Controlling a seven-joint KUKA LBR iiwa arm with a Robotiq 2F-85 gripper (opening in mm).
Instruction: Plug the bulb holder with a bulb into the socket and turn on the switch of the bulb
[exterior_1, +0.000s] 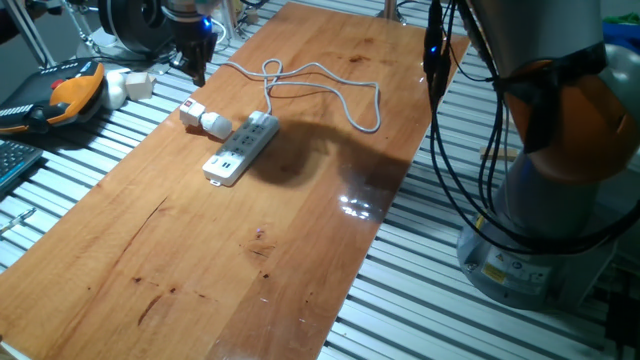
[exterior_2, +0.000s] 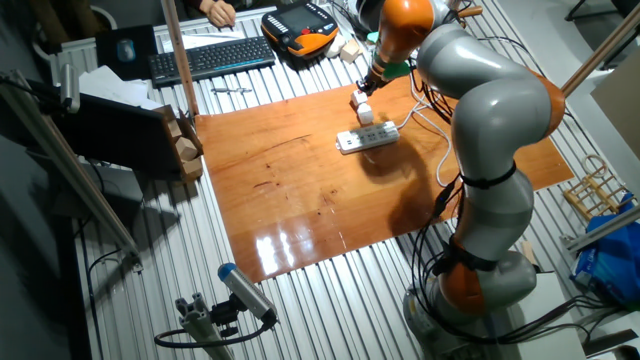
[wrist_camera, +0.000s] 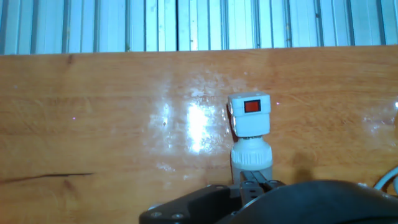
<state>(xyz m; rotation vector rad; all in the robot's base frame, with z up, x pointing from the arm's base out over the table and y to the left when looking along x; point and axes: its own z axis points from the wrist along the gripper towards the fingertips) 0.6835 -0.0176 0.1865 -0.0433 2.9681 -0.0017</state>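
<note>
The small white blocky bulb holder (exterior_1: 192, 112) is lying on its side on the brown wooden desk (exterior_1: 240, 250), near the far left edge in one fixed view. The short stubby white rounded bulb (exterior_1: 216, 125) is sitting joined to one end of it, pointing toward the long flat white rectangular power strip, the socket (exterior_1: 241, 148). The bulb is resting just beside the middle of the strip's long side; whether the two are touching cannot be told. The tiny red rocker switch (wrist_camera: 251, 106) is showing clearly on the holder's face in the hand view, and as a red fleck at the holder's outer end in the fixed view.

The socket is lying flat on the desk at a slant, with its grey-white cord (exterior_1: 330, 92) looping away behind it across the wood toward the far side.

The dark two-finger tool (exterior_1: 197, 62) is hanging above the desk's far left edge, over and a little behind the holder, and is not touching it. In the hand view only a dark part of the tool is showing at the bottom edge, just below the bulb, so I cannot tell whether its fingers are spread or closed; nothing is visibly between them.

In the other fixed view the grey and orange arm (exterior_2: 480, 90) is arching over the desk from the right, reaching down to the holder (exterior_2: 361, 101) and the socket (exterior_2: 368, 138) at the far side.
</note>
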